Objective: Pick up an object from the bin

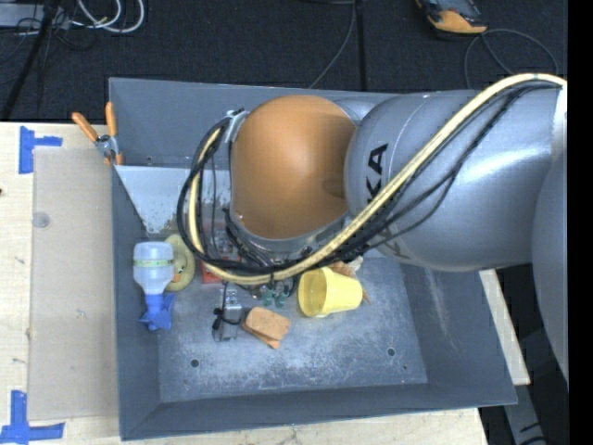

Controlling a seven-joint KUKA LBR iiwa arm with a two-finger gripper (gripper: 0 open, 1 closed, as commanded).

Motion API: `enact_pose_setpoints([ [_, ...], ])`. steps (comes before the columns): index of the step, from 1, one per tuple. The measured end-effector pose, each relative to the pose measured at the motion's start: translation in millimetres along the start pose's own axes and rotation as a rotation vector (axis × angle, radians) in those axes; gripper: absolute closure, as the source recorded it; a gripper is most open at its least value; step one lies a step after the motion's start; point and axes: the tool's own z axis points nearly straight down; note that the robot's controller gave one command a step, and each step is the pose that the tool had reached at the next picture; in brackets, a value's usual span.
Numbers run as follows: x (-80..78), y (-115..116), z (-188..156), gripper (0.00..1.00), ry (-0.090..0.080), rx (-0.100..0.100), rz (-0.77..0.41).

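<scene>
My gripper (224,317) reaches down under the arm's orange cover to the bin floor, left of centre. A tan wedge-shaped sponge piece (266,326) lies just to its right, touching or nearly touching it. A yellow plastic cup (329,292) lies on its side further right, its mouth toward the gripper. Nothing shows held in the gripper.
A clear bottle with a blue spray top (153,281) lies near the bin's left wall, with a pale yellow round thing (182,265) beside it. The arm and its cables cover the bin's middle and back. The floor near the front wall is bare.
</scene>
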Motion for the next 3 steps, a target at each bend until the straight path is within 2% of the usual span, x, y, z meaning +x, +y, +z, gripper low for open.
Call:
enact_pose_setpoints([
  [1, -6.6, -41.7, 47.7, 0.00, -0.001, -0.002, 0.004],
  [2, -17.7, -75.6, 78.0, 0.00, 0.005, 0.002, 0.078],
  [3, 2.5, -89.3, 102.2, 0.00, 0.000, 0.000, 0.049],
])
